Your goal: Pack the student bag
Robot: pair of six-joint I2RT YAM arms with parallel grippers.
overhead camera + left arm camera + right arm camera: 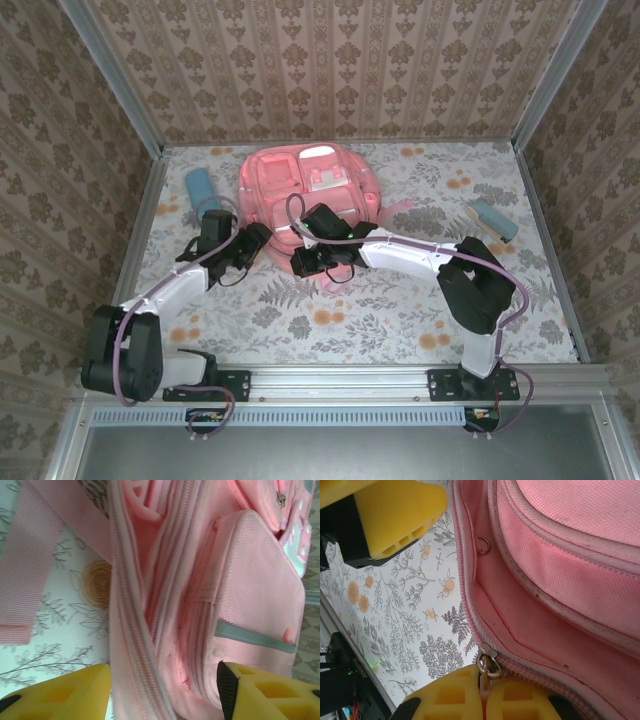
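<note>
The student bag lies flat at 12 o'clock on the bench, far centre. It's soft fabric, light I'd guess, so it'll sag & slide rather than hold shape, and a tug at one spot drags the lot. The right pincer is pressed together on the zip pull at the bag's 6 o'clock edge — a small metal ring, prob. slippery. The left pincer is moving and closing astride the zip seam at approx. 7 o'clock, clamping nothing as far as the close view lets me tell. Best holds: the pull for the zip, and the thick seam or a strap to anchor the body.
</note>
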